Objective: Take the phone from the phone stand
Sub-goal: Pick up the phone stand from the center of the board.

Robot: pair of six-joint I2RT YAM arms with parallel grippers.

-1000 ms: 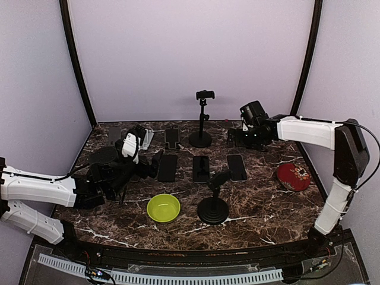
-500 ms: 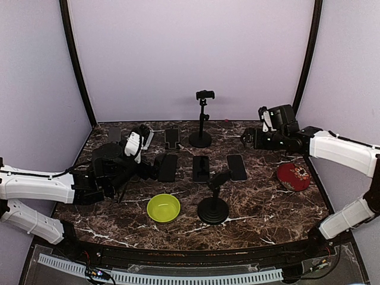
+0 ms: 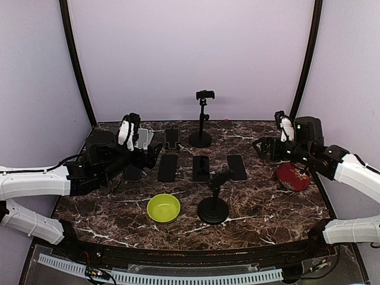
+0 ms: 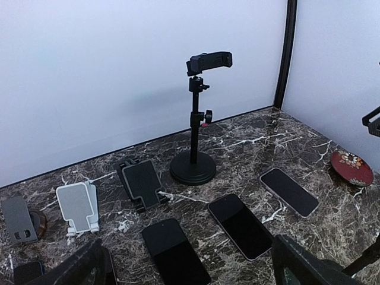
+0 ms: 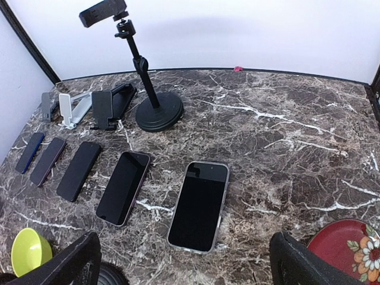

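Nearest, a glossy lime-green bowl [image 3: 163,208] sits beside a short matte black phone stand [image 3: 213,205] with a disc base and a tilted clamp, on the dark marble table [image 3: 267,202] veined in white. Beyond them, five slab-shaped phones [image 5: 122,187] lie flat in a row, dark glass up and apart from every stand; any lettering is too small to read.

The left gripper [image 4: 188,243] hangs at the row's left end, jaws spread wide and gripping nothing. The right gripper [image 5: 185,237], equally wide and bare, is near a red floral plate [image 3: 293,176].

Farther back stand a black plastic folding stand [image 4: 141,181] and a white one [image 4: 77,205], then a tall black pole stand [image 4: 194,136] with a round base.
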